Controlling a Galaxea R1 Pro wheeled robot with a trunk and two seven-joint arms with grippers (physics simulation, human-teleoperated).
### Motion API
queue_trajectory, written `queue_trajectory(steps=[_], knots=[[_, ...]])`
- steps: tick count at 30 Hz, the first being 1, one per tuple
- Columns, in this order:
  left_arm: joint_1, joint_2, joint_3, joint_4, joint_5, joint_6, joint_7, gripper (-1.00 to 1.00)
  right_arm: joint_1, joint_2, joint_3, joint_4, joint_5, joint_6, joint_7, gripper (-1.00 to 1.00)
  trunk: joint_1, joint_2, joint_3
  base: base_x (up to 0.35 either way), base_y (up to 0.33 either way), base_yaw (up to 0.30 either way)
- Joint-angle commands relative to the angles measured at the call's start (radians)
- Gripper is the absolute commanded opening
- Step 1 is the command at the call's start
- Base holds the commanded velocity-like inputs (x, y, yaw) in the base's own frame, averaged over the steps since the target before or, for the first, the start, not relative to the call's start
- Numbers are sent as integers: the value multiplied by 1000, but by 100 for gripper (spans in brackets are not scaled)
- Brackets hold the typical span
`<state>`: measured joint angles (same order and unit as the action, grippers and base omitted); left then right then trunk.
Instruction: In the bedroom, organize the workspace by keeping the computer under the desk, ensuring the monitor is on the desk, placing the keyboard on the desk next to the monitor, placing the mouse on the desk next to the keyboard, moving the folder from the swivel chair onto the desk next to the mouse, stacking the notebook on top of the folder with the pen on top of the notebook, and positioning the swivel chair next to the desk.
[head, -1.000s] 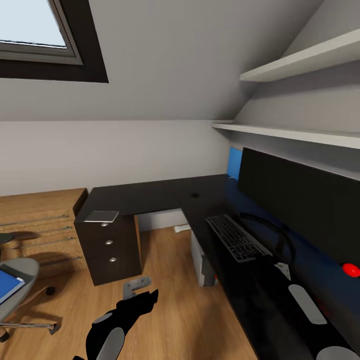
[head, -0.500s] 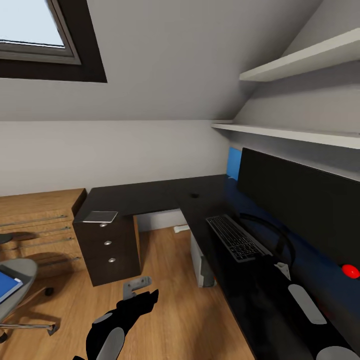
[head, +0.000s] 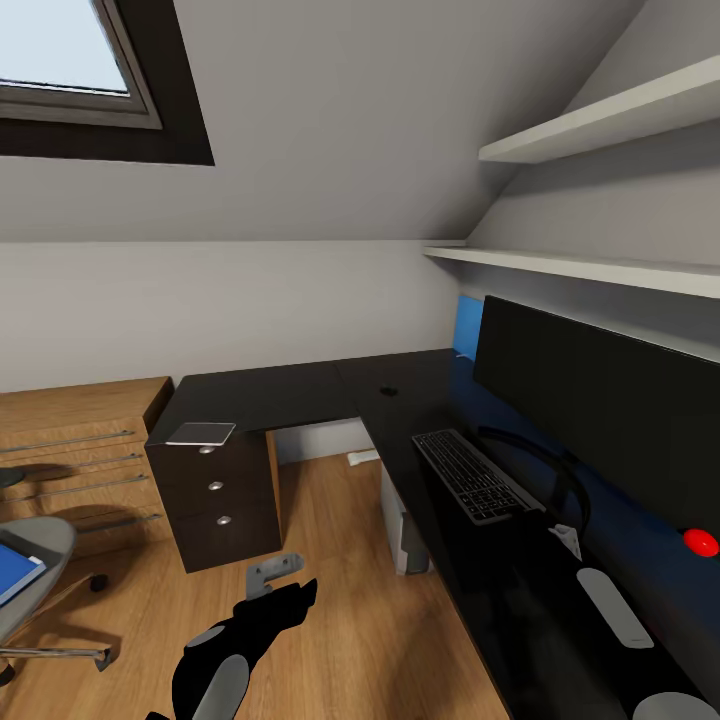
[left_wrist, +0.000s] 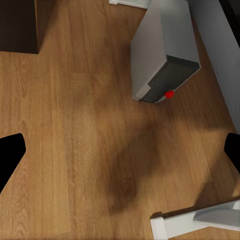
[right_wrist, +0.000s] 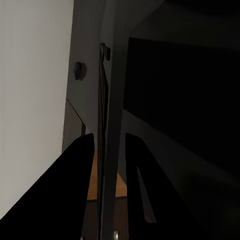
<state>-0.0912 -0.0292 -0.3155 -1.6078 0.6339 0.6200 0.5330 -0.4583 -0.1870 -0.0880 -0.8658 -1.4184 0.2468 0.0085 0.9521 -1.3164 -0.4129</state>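
Bedroom w/ wood floor, pale walls, skylight at 11 o'clock of head view. Keyboard (head: 472, 476) lies on the glossy black desk (head: 300, 392), long axis running roughly 11-to-5 o'clock along the desk's right wing, just in front of the monitor (head: 600, 400), which stands on the desk at 3 o'clock. Right gripper (head: 555, 530) sits at the keyboard's near end, about 5 o'clock from its middle; in the right wrist view the two dark fingers (right_wrist: 75, 175) straddle a thin dark edge-on slab that looks like the keyboard's edge, narrow gap, so prob. closed on it, but too dark to be sure — can't tell. Right arm is clearly the nearer one for any keyboard nudge. Computer (left_wrist: 165, 55) rests on the floor under the desk, red dot on its dark front. Left gripper (head: 285, 600) hangs low at 7 o'clock over bare floor, jaws spread wide w/ nothing between them; the computer lies ahead of it at approx 1 o'clock in head view. Notebook (head: 203, 433) lies flat on the drawer-unit corner of the desk at 9 o'clock. Folder (head: 18, 568) is on the swivel chair (head: 45, 560) at far 8 o'clock, well apart from both grippers; left arm is nearer it.
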Motion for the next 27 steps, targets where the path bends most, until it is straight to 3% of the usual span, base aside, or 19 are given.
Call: queue_trajectory(steps=[1, 2, 3, 15, 27], knots=[[-1, 0, -1, -1, 10, 1, 10, 100, 0, 0, -3, 2, 6, 6, -64, -100, 0, -1, -1, 0, 0, 0], [-1, 0, -1, -1, 10, 1, 10, 100, 0, 0, -3, 2, 6, 6, -64, -100, 0, -1, -1, 0, 0, 0], [-1, 0, -1, -1, 10, 1, 10, 100, 0, 0, -3, 2, 6, 6, -64, 100, 0, -1, -1, 0, 0, 0], [-1, 0, -1, -1, 10, 1, 10, 100, 0, 0, -3, 1, 7, 6, -62, 100, 0, -1, -1, 0, -3, 0], [-1, 0, -2, -1, 10, 1, 12, 100, 0, 1, -3, 2, 7, 5, -61, 100, 0, -1, -1, 0, -93, 0]])
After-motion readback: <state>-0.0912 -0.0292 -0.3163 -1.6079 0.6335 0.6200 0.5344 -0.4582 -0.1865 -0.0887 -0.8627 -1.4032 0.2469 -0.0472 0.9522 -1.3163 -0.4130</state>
